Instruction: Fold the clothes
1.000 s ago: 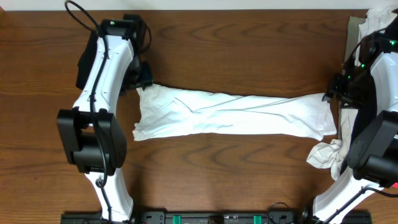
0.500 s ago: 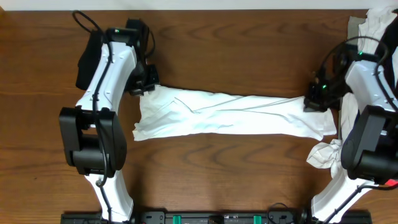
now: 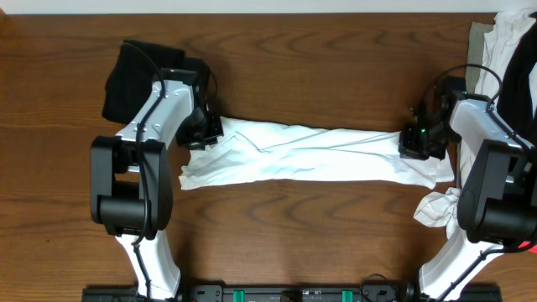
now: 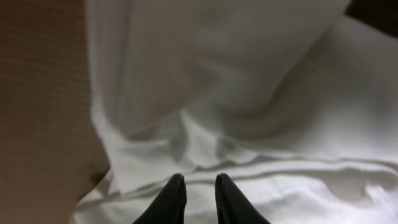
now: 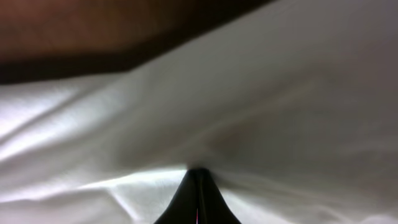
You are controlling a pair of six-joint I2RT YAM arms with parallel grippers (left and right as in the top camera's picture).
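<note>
The white T-shirt (image 3: 310,155) lies stretched in a long band across the wooden surface (image 3: 336,67). The left gripper (image 4: 194,183), nearly closed, hovers just above its left end. The right gripper (image 5: 198,173), fingers together, clamps its right end.

- Left arm (image 3: 168,101): white shell links, bulky black joint housings, and a thin black cable (image 3: 144,124) along the link.
- Right arm (image 3: 480,117): same white-and-black build, with a small green light (image 3: 422,130) near the wrist.
- Left gripper (image 4: 196,196): two black, tapered, round-tipped fingers.
- Right gripper (image 5: 198,194): black, wedge-shaped.
- Base rail (image 3: 336,294): black with green marks.
</note>
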